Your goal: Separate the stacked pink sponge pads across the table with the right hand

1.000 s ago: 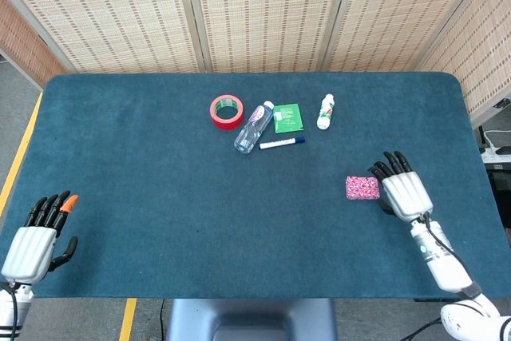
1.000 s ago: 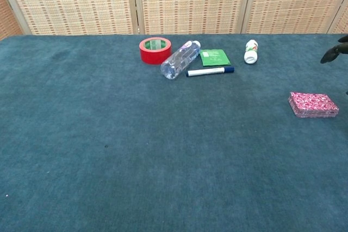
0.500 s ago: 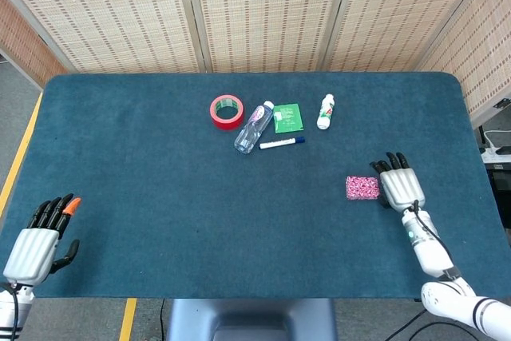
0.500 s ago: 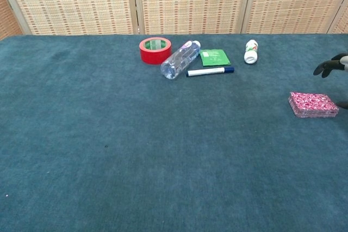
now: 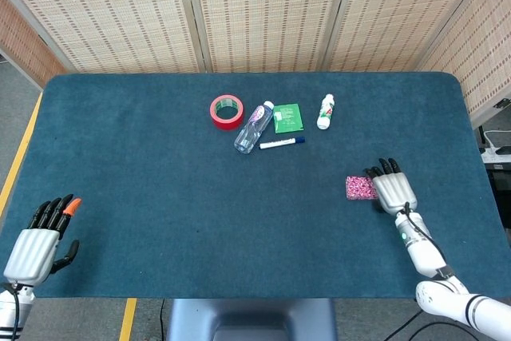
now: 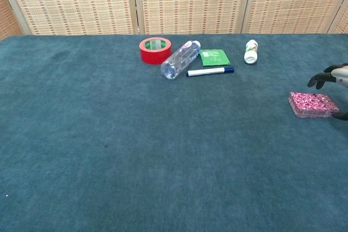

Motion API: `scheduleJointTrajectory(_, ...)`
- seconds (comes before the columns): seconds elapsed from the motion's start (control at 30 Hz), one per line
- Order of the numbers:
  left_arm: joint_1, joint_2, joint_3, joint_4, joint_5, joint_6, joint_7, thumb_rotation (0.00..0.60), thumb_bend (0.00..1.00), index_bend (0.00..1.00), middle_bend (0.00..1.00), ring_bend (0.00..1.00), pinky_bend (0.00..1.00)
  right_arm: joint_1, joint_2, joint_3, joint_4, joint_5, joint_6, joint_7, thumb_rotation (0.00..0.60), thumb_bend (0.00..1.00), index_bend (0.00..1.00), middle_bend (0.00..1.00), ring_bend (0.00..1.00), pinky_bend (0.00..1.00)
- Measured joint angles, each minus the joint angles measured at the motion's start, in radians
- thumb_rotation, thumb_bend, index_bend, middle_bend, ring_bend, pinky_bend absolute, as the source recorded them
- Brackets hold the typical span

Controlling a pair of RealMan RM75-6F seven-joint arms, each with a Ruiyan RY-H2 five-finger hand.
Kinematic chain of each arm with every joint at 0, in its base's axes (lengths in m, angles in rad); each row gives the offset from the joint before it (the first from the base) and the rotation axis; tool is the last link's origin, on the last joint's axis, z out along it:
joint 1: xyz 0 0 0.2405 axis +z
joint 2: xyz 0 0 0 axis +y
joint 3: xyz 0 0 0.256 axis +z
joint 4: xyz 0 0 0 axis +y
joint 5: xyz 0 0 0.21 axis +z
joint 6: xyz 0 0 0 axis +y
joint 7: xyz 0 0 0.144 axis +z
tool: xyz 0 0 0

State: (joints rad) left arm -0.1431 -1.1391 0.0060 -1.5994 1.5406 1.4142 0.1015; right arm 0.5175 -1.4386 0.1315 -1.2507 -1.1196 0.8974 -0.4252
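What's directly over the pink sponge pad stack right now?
The right hand sits at the right edge of the pink sponge pad stack, fingers reaching above it. The top pad shows bare. Contact can't be judged, and the pad count is unclear.

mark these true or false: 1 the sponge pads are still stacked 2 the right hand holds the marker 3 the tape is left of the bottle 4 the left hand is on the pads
1. True: the sponge pads lie in one stack.
2. False: the marker lies untouched; the right hand is beside the pads.
3. True: the tape lies left of the bottle.
4. False: the left hand is at the table's near left edge, far from the pads.
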Motion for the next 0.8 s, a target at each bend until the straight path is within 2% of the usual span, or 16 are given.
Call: scheduleJointTrajectory(0.8,-0.007,0.004,0.001,-0.007,-0.011,-0.021,0.005,0.6,0.46,0.0,0.0,0.0,0.1,0.033,-0.055,-0.003,0.02,0.047,0.006,-0.018,0.6,0.24,0.28,0.23,0.0,0.0)
